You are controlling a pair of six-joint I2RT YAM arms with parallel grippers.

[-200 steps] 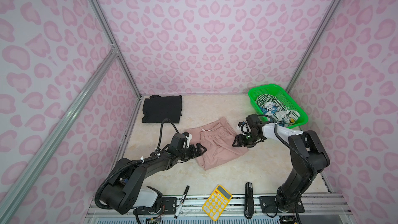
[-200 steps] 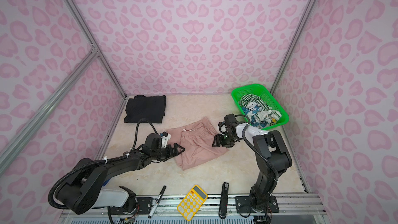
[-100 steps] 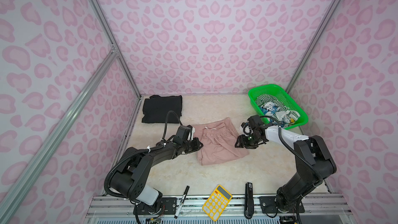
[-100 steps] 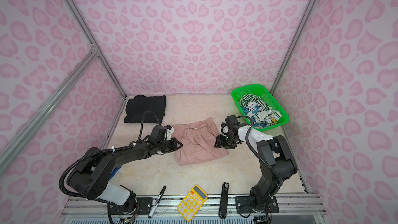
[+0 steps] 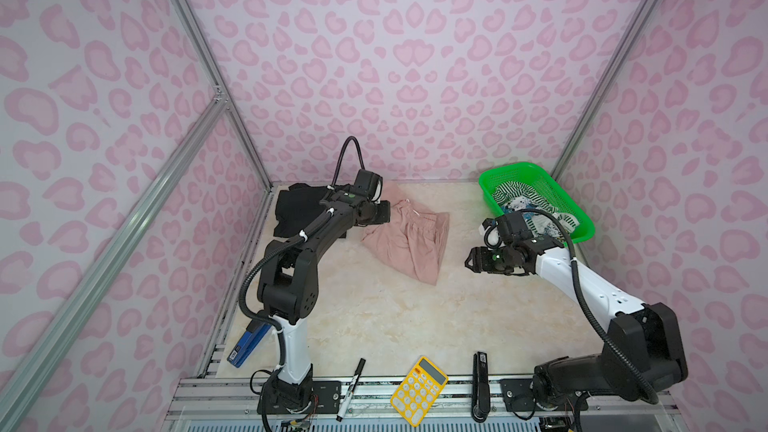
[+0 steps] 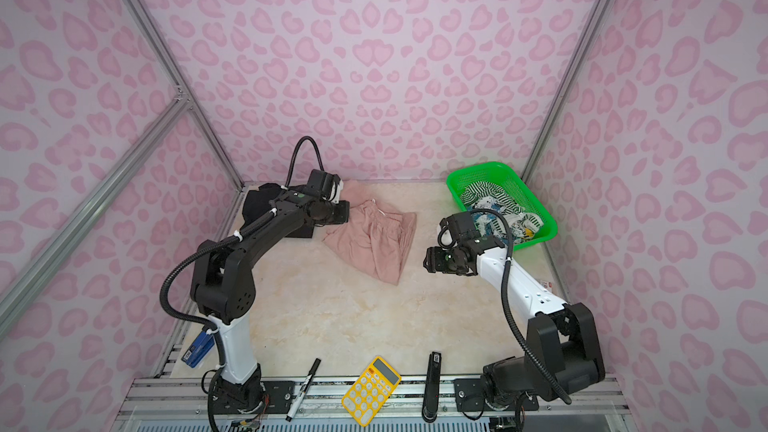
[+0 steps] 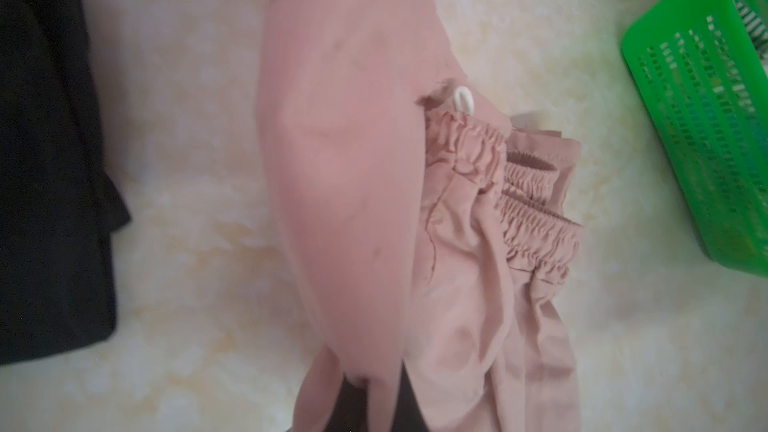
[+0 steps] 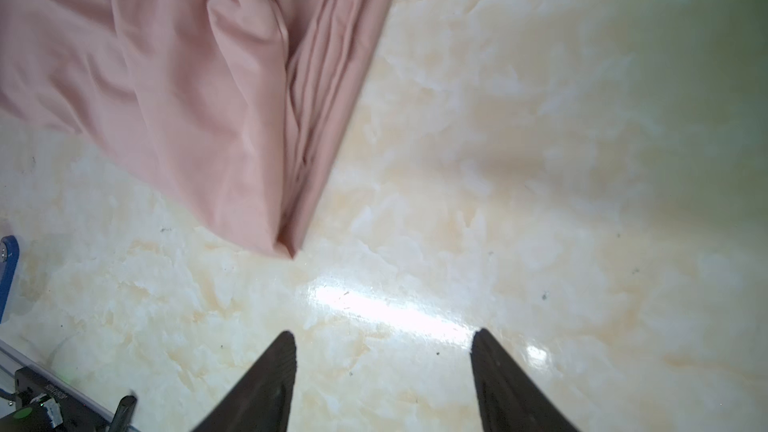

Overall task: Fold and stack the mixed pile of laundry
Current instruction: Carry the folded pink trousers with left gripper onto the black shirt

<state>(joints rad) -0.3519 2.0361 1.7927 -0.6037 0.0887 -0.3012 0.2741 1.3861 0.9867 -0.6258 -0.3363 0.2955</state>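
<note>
In both top views the left claw [image 5: 385, 214] is clenching the pink shorts [image 5: 409, 243] on the marbled tabletop [image 5: 395, 317], between the black garment [image 5: 296, 211] and the green basket [image 5: 515, 168] of striped pieces [image 5: 515, 192], pink-spotted walls [image 5: 415, 56] around. Left wrist view: cloth is trailing from that claw. Right wrist view: the right claw [image 8: 384, 338] is hanging released above bare tabletop.

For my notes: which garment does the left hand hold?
The pink shorts: the left hand is shut on them. The black garment lies free.

robot lab cell: pink-patterned walls [image 5: 415, 56], aluminium frame [image 5: 195, 35], marble-look tabletop [image 5: 395, 317]
</note>
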